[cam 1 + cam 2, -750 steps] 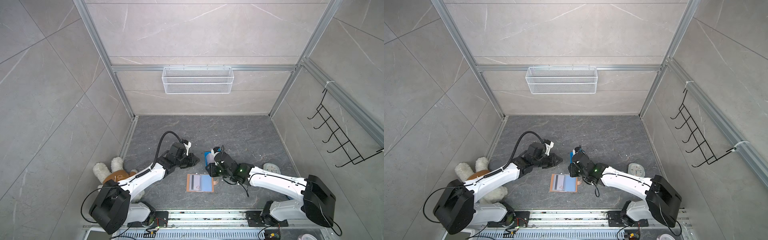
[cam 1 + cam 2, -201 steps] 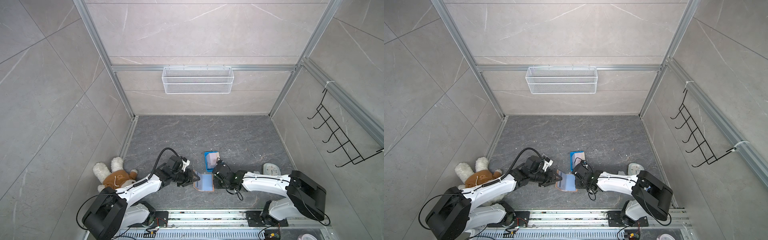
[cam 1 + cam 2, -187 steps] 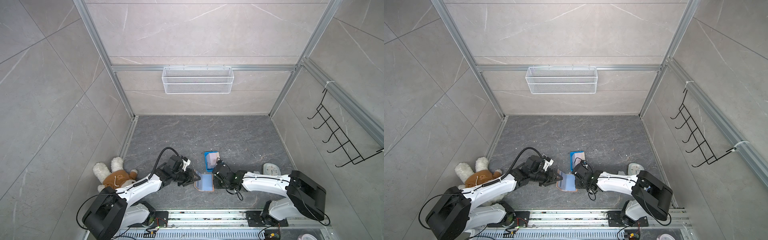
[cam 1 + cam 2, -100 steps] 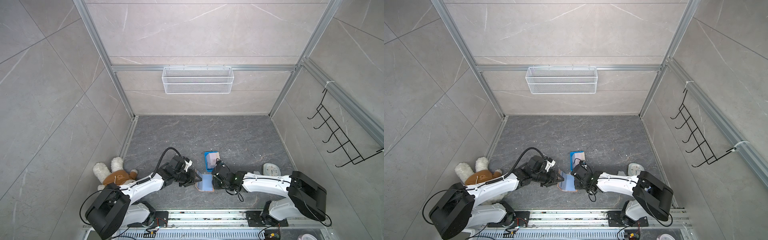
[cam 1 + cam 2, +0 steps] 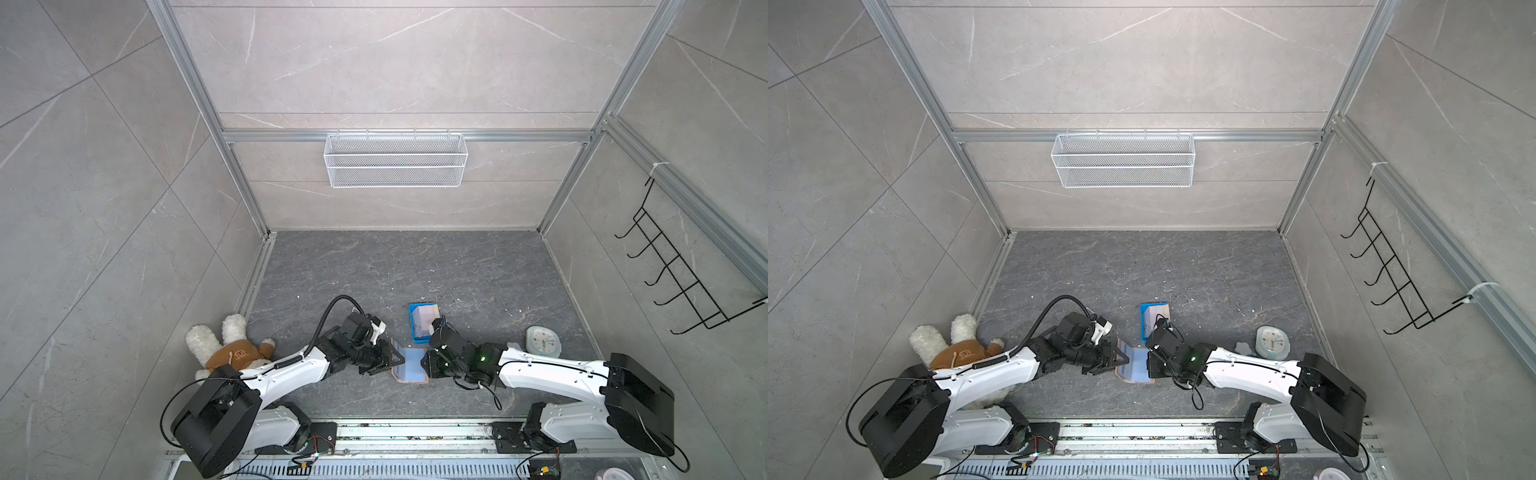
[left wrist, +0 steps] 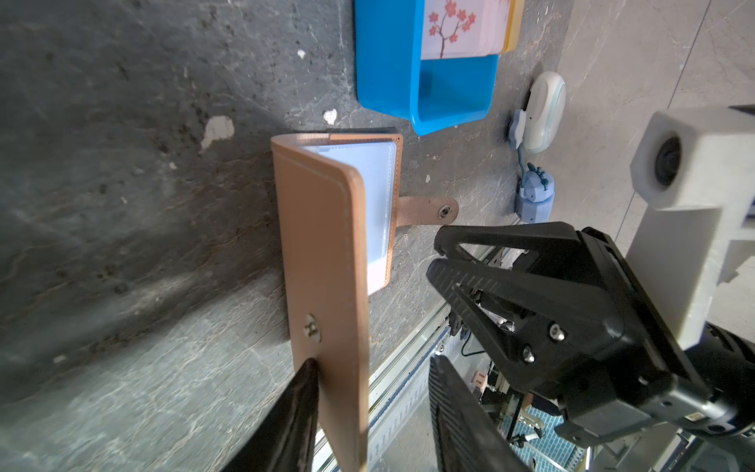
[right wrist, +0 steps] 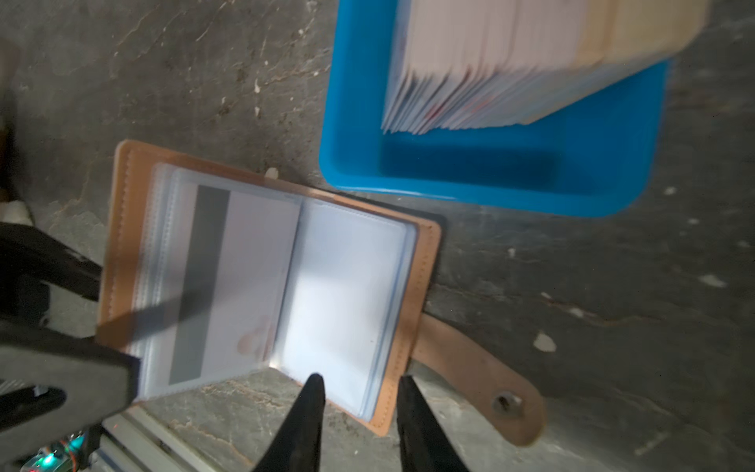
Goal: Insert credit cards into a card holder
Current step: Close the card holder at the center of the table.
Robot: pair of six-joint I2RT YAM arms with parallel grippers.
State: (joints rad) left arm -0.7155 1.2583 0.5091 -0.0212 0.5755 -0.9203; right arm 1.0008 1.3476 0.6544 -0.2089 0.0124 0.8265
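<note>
Two grippers flanked the tan leather-like folding card holder (image 7: 423, 278), lying open on the grey stone-look worktop (image 7: 204, 81) beside a blue plastic tray (image 7: 490, 192) of pale credit cards (image 7: 510, 61). The left gripper (image 6: 371, 361), jaws parted, propped one cover (image 6: 322, 245) upright. The right gripper (image 7: 358, 378), released and seemingly empty in the blurred view, hovered at the clear sleeves (image 7: 347, 286). One dark-striped white card (image 7: 245, 278) sat sleeved. The next move likely called for folding the card holder shut.

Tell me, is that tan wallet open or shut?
Open. The card holder is spread apart, showing clear sleeves, one holding a dark-striped card.
</note>
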